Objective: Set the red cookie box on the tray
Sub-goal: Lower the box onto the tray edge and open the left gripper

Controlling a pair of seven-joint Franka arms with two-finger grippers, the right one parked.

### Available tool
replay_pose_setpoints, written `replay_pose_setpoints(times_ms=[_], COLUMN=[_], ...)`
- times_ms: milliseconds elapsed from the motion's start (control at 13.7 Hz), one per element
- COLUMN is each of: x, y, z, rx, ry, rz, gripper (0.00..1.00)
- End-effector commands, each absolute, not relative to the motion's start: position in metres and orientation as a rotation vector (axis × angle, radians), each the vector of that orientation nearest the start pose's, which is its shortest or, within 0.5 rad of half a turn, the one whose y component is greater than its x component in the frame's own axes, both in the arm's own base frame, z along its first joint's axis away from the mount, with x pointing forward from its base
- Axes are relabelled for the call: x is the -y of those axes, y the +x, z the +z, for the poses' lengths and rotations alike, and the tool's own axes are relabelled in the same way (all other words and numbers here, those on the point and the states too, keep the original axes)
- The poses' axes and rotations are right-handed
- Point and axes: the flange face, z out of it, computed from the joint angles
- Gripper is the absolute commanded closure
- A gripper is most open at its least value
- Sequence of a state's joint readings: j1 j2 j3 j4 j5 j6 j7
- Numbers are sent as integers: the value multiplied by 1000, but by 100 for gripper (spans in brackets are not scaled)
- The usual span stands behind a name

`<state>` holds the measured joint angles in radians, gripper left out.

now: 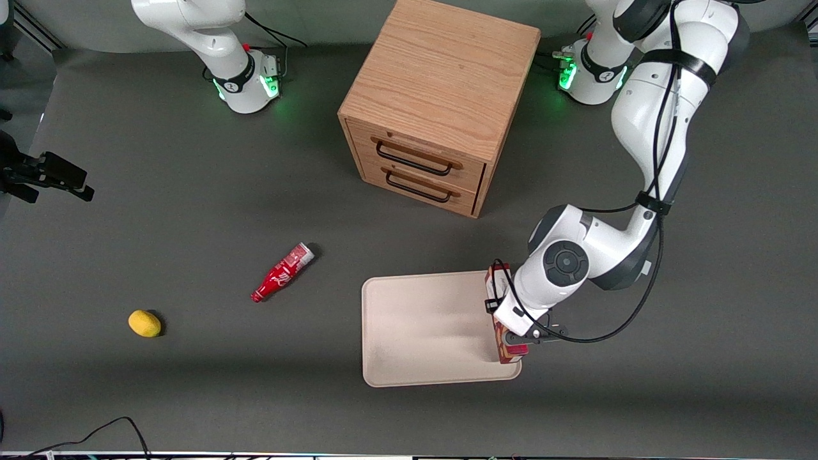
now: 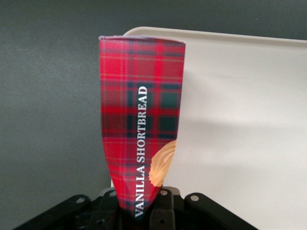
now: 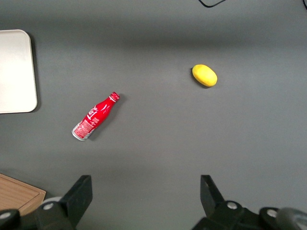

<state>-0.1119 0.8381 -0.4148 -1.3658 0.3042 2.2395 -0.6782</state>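
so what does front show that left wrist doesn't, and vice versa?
Only front: the wooden drawer cabinet, the red bottle lying on the table, the yellow lemon, and the left arm's gripper over the tray's edge nearest the working arm. Only left wrist: the box's "VANILLA SHORTBREAD" lettering and cookie picture. Both: the red cookie box in the gripper, and the tray.
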Motion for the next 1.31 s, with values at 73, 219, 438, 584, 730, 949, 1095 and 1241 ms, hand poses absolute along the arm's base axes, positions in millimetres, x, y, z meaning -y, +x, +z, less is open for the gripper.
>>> replay_pose_setpoints(times_ms=[73, 219, 438, 584, 730, 949, 1095, 1241], x=[310, 308, 306, 305, 300, 284, 267, 240], y=[677, 678, 679, 680, 682, 682, 678, 670], z=[250, 250, 251, 254, 262, 315, 369, 413], rx=[182, 180, 187, 191, 214, 267, 317, 258], ry=[-3214, -3210, -3209, -3209, -3205, -3177, -3185, -3177], rz=[-140, -142, -145, -146, -135, -81, -30, 27], gripper=[100, 25, 0, 0, 0, 0, 0, 0])
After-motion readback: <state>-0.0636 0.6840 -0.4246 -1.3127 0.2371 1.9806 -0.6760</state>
